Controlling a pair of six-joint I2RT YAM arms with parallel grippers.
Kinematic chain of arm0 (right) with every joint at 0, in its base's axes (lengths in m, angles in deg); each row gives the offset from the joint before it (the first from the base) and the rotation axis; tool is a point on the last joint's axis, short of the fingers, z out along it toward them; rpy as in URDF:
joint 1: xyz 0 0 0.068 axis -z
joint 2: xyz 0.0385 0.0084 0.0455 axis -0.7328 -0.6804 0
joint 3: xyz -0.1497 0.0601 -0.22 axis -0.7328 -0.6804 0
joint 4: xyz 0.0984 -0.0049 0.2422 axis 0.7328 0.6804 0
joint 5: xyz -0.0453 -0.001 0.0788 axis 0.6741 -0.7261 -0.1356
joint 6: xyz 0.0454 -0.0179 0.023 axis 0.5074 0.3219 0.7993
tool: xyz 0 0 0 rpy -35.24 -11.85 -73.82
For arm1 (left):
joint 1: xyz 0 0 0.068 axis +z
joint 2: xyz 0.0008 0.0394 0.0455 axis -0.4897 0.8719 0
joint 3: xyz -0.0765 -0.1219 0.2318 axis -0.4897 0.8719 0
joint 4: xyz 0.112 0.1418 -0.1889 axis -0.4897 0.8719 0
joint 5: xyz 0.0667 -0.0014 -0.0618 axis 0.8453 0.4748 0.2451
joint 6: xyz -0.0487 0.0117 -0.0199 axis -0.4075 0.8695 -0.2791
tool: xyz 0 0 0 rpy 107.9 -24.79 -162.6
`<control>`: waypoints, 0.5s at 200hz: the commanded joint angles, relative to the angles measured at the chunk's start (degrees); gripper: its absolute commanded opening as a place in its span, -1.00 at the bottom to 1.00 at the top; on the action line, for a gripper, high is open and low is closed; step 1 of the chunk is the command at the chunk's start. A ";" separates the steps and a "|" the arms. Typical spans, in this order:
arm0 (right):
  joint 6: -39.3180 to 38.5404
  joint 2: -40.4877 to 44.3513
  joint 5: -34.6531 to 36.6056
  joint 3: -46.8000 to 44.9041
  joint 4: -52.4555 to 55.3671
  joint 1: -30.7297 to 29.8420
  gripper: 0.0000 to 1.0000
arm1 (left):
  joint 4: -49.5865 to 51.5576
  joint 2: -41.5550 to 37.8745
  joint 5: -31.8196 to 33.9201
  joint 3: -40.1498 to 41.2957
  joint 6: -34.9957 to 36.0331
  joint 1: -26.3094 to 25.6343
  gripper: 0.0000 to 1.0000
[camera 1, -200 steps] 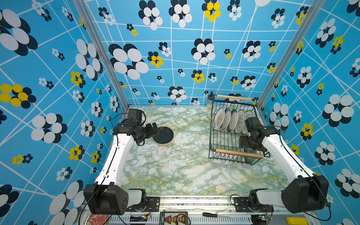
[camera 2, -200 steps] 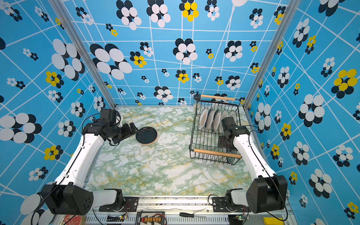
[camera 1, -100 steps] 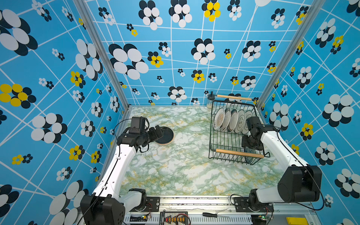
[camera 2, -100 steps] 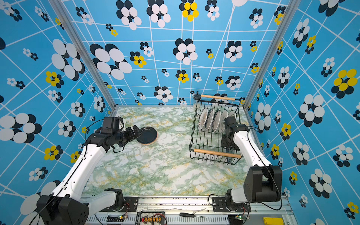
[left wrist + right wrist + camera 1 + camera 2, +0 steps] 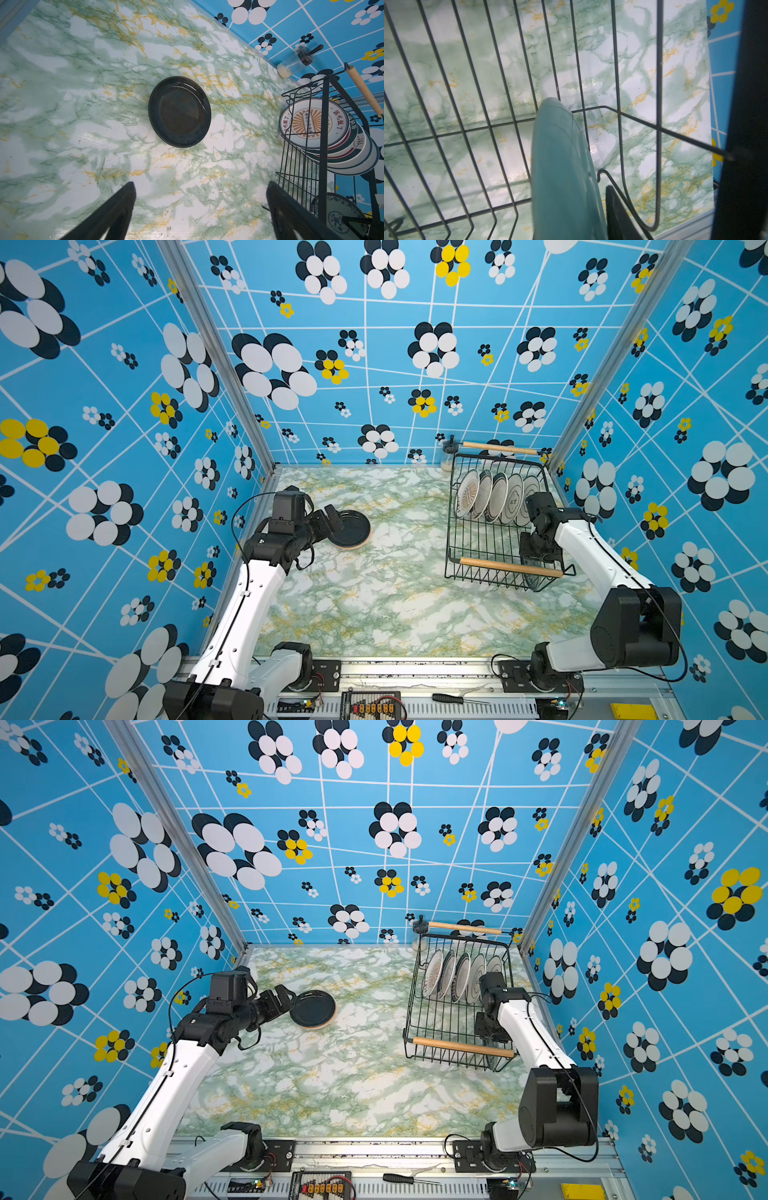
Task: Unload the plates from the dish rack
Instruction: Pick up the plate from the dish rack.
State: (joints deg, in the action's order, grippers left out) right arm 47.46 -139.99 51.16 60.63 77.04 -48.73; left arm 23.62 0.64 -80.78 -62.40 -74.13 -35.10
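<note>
In both top views, a black plate (image 5: 351, 527) is lying near the left edge of the bench (image 5: 395, 605), topping a short stack whose count cannot be told. Five plates (image 5: 498, 502) are standing upright at the far end of the dish rack (image 5: 509, 567), which is sitting in the far right corner. The right gripper (image 5: 536, 553) is reaching into the rack's near end.

In the left wrist view, the left gripper (image 5: 200, 185) is hanging spread and empty, and a sixth, small plate (image 5: 336, 216) is showing.

In the right wrist view, that plate is sitting just beside one finger (image 5: 616, 212); whether it is being gripped cannot be told.

Six plates seem to be waiting.
</note>
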 commanded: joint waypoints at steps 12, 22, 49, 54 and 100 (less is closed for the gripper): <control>-0.05 -0.39 0.50 -1.42 -0.16 0.11 -0.55 | -1.12 -0.27 1.40 0.57 0.44 -0.28 0.99; -0.20 -0.22 0.80 -1.47 -0.19 0.11 -0.56 | -1.33 -0.08 1.08 0.51 0.43 -0.28 0.98; -0.86 0.21 0.55 -1.21 -0.24 0.11 -0.69 | -1.55 1.13 -1.36 -0.32 0.42 -0.28 0.98; -0.93 0.23 0.53 -1.05 -0.12 0.16 -0.71 | -1.71 1.34 -1.96 -0.38 0.50 -0.28 0.98; -1.57 1.04 -0.17 1.75 2.10 0.12 -0.86 | -2.01 2.20 -2.85 -1.04 1.97 -0.65 0.99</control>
State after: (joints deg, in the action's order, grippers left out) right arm 45.91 -139.97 52.36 60.15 77.39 -48.49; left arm 22.42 2.48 -82.77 -62.40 -73.84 -35.10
